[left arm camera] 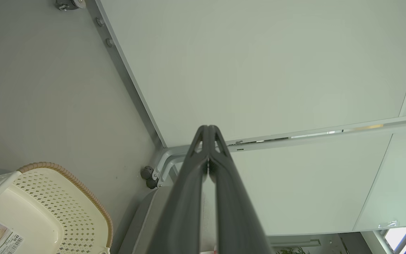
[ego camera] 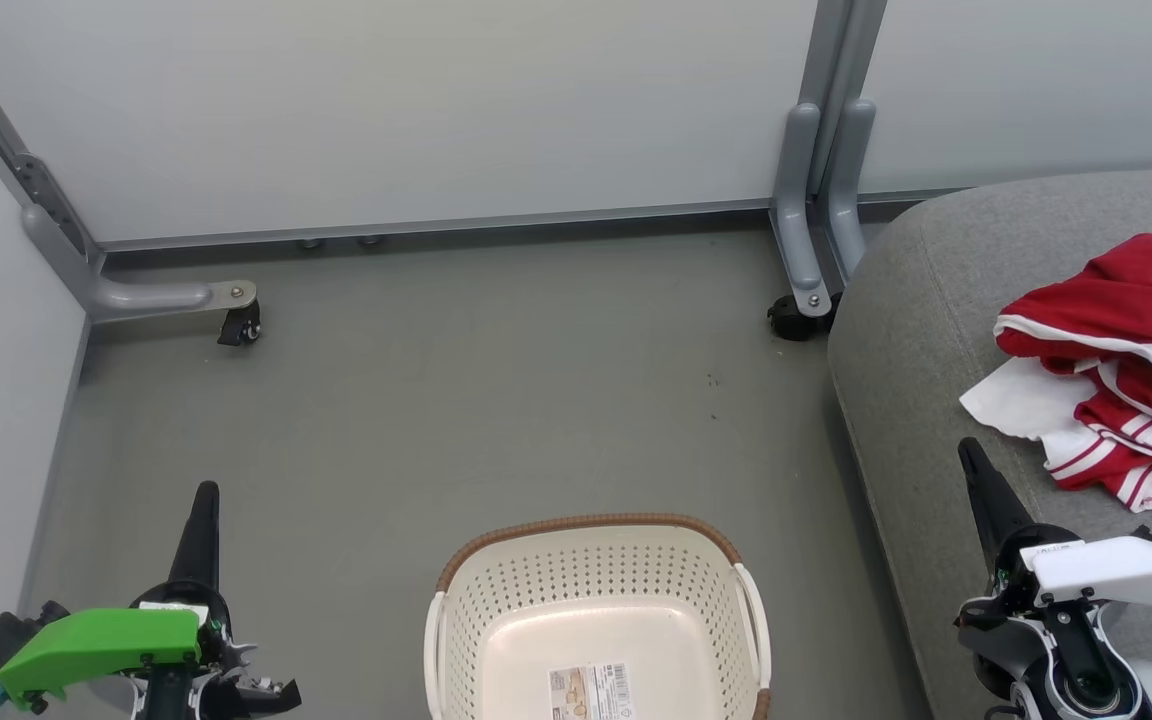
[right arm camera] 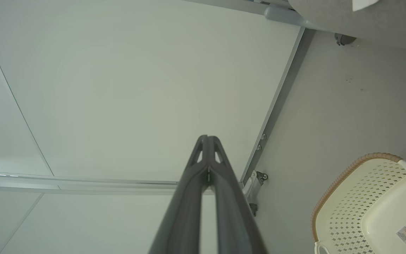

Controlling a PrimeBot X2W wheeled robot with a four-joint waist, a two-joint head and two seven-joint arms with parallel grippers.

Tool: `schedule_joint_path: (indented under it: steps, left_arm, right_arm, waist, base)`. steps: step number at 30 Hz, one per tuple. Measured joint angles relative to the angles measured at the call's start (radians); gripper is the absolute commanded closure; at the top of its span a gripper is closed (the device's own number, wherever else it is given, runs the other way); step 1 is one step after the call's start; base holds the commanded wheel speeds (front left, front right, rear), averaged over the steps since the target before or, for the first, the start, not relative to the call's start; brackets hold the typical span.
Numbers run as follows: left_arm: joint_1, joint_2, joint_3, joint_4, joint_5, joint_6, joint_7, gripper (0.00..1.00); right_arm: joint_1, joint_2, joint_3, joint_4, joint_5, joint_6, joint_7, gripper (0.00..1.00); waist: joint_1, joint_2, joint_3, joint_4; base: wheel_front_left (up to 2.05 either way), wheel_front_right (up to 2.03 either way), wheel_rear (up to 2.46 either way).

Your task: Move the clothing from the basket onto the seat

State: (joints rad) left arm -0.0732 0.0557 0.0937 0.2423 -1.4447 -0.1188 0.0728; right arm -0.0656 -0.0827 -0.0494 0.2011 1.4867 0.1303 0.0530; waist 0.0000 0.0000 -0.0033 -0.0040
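1. Red-and-white clothing [ego camera: 1126, 360] lies in a crumpled heap on the grey woven seat [ego camera: 916, 330]. It sits back from the seat's rounded corner and runs out of the head view's right side. A white panel and white-striped trim face the edge of the seat nearest the floor.
2. The cream perforated basket [ego camera: 586, 575] stands upright on the grey floor [ego camera: 436, 400], near that edge of the seat but apart from it. A brown woven-look band runs around its rim. Its bare bottom shows a label sticker [ego camera: 591, 690].
3. The right claw [ego camera: 971, 460] hangs over the seat close to its floor-side edge. Its two dark fingers are pressed together with nothing between them, and the tip lies just short of the clothing's white panel.
4. The left claw [ego camera: 204, 500] hangs over the floor on the basket's other side, well apart from the basket. Its fingers are also pressed tip to tip and hold nothing.
5. Both wrist views show the finger pairs meeting at the tips, and each has the basket's rim in a lower corner.
6. Pale partition panels [ego camera: 436, 100] in grey frames close off the far edge of the floor. One black caster [ego camera: 239, 325] stands toward the floor's far-left corner, and another caster [ego camera: 788, 320] is just beside the seat's rounded corner.
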Motion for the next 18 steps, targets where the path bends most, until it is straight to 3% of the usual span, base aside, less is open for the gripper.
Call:
schedule_joint_path:
  steps: [18]
  left_arm:
    - [-0.022,-0.004,0.015,0.002,-0.128,-0.008,0.032,1.00]
  right_arm:
    - [-0.024,0.003,-0.018,0.033,0.123,0.000,0.020,1.00]
  waist:
    - [0.0000,0.0000,0.005,0.003]
  base:
    - [0.00,0.00,0.00]
